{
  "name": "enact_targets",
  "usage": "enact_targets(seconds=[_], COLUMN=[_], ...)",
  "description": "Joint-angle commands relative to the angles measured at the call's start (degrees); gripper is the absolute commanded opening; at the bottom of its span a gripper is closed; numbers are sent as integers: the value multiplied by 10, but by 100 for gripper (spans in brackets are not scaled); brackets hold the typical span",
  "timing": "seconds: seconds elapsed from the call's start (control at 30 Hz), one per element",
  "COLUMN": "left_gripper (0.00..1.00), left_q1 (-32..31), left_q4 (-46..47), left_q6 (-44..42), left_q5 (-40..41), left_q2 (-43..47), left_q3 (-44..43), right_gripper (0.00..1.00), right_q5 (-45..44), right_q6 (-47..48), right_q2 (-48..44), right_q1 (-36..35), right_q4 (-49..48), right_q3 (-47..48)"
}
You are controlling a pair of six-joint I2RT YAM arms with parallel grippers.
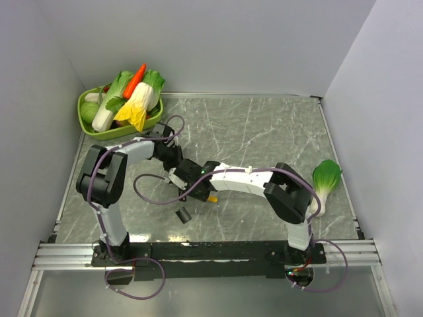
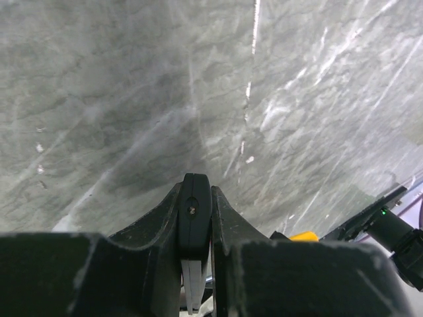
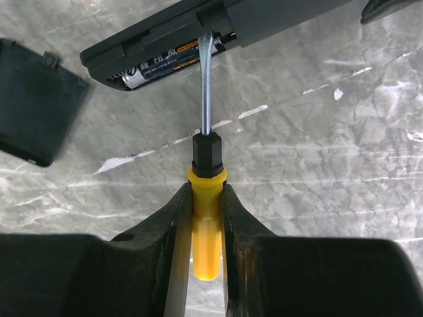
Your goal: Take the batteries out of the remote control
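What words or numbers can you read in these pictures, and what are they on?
Battery, lying in the open remote control: a short row of white characters on its dark label, too blurred to read for sure.
Screwdriver: no writing to be seen.
Loose black cover: no writing to be seen.
Nothing else in the three views shows words, numbers or signs.

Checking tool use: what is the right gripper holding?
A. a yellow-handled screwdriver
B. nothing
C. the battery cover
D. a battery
A: the right gripper is shut on the yellow-handled screwdriver, whose tip reaches into the opened remote control.
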State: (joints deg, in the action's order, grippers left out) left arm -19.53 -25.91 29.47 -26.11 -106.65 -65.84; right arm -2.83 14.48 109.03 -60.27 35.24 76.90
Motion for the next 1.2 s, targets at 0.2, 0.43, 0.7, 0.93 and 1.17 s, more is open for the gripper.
enact_targets(seconds=[0.2, 0.43, 0.7, 0.93, 1.17], left_gripper=[1, 1, 1, 1, 1], left_q1=[-7, -7, -8, -8, -8], left_q4=[-12, -23, -29, -29, -28], left_q6=[16, 10, 9, 8, 9], left_q5=[8, 36, 44, 47, 45], left_q2=[15, 16, 14, 11, 9], left_q3=[-14, -21, -25, -25, -26], right_gripper=[0, 0, 0, 0, 0], right_q5=[-45, -58, -57, -58, -56], right_q6=[-11, -9, -17, -19, -21], right_q2=[8, 7, -6, -15, -24], right_q1=[-17, -17, -17, -15, -12], right_q4=[32, 48, 44, 41, 35], right_q3=[43, 41, 30, 15, 4])
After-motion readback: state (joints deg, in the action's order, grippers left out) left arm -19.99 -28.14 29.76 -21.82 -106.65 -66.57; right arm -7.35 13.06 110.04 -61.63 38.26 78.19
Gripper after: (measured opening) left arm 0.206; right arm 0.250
